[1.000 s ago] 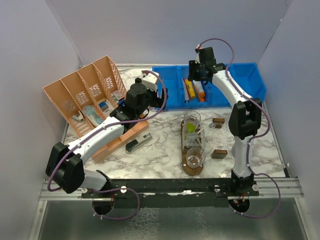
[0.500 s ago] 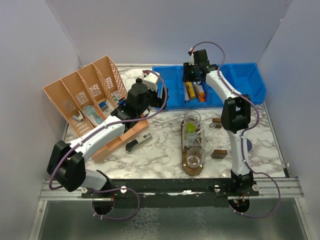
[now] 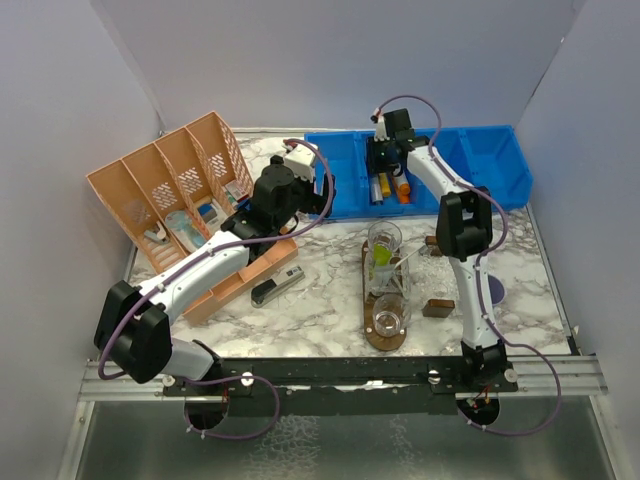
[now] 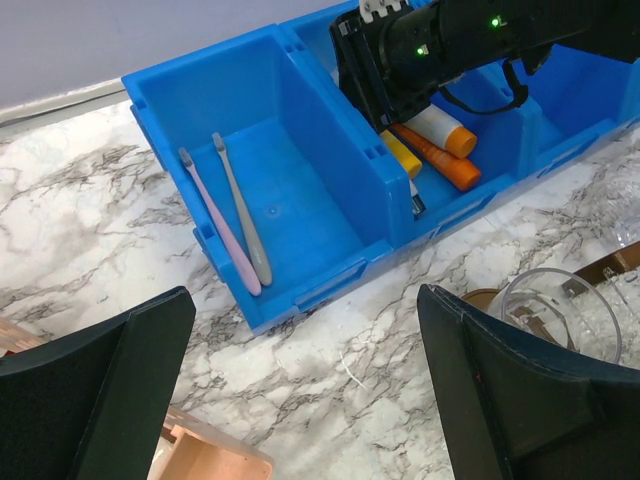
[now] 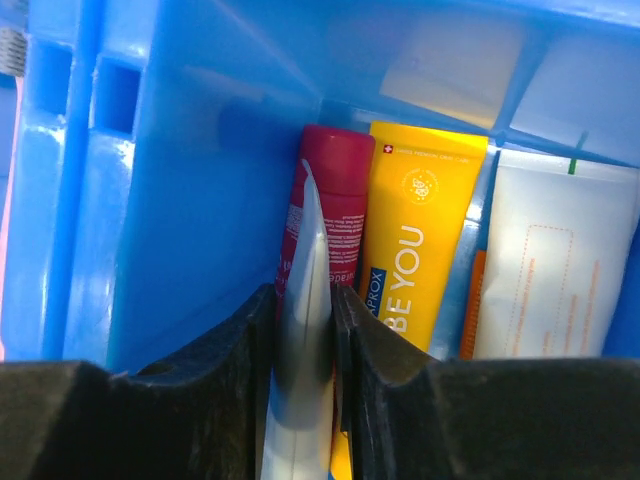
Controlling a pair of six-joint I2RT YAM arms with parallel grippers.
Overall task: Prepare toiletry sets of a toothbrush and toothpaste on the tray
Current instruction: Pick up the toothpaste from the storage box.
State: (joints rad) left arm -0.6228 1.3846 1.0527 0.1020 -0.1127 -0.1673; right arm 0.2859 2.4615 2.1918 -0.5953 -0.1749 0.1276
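Three clear tumblers (image 3: 390,318) in a row on the tray (image 3: 386,342), near centre, a lime green tube (image 3: 380,257) in one of them. Two small brown blocks (image 3: 437,240) just right of the tray, a dark stapler-like thing (image 3: 277,288) to its left. Far left, orange basket (image 3: 160,190); far centre, blue bin (image 3: 495,160). Pink and grey toothbrushes (image 4: 235,215) side by side in the bin's left compartment. Right arm stretched far, elbow raised right of the tray, right gripper (image 5: 303,300) down in the next compartment, pinched on the crimped end of a silvery-white tube (image 5: 330,190), with a yellow tube (image 5: 420,240) and white tube (image 5: 550,270) alongside. Above the marble table (image 3: 320,310) near that bin, left gripper (image 4: 305,300) hovering, fingers (image 4: 100,400) spread wide.
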